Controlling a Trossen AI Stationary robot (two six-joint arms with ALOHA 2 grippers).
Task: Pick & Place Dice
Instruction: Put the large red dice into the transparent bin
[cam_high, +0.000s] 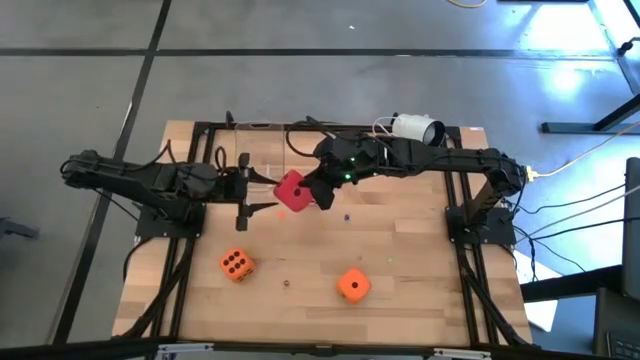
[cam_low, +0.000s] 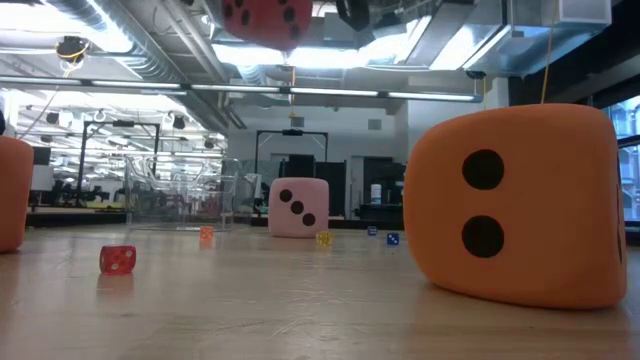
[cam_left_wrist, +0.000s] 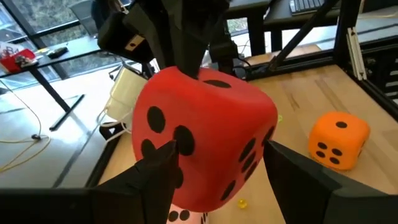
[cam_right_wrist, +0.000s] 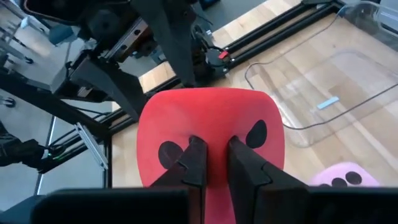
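The red die (cam_high: 292, 192) hangs in the air between both arms; in the low view it (cam_low: 265, 18) is high above the table. My right gripper (cam_right_wrist: 216, 155) is shut on its top. My left gripper (cam_left_wrist: 217, 162) is open and level, with one finger on either side of the red die (cam_left_wrist: 205, 137). Two orange dice (cam_high: 236, 265) (cam_high: 352, 285) rest flat on the table's near half. The pale pink die (cam_low: 298, 207) sits on the table below the red one, and its edge (cam_right_wrist: 339, 177) shows in the right wrist view. My right gripper pinches the red die's upper part (cam_right_wrist: 214, 118) between its two fingers (cam_right_wrist: 194, 163), which stand close together. It comes from the right, slanting down (cam_left_wrist: 186, 56). The die is lifted clear and hangs tilted below the fingers. My left gripper's fingers (cam_left_wrist: 158, 174) flank the die; whether they touch it, I cannot tell.
A clear plastic container (cam_low: 180, 200) (cam_right_wrist: 348, 93) stands on the table's far part. Several tiny dice lie scattered, among them a small red one (cam_low: 117, 259). A white camera (cam_high: 415, 127) sits at the far edge. Bare wood (cam_high: 440, 290) lies near right.
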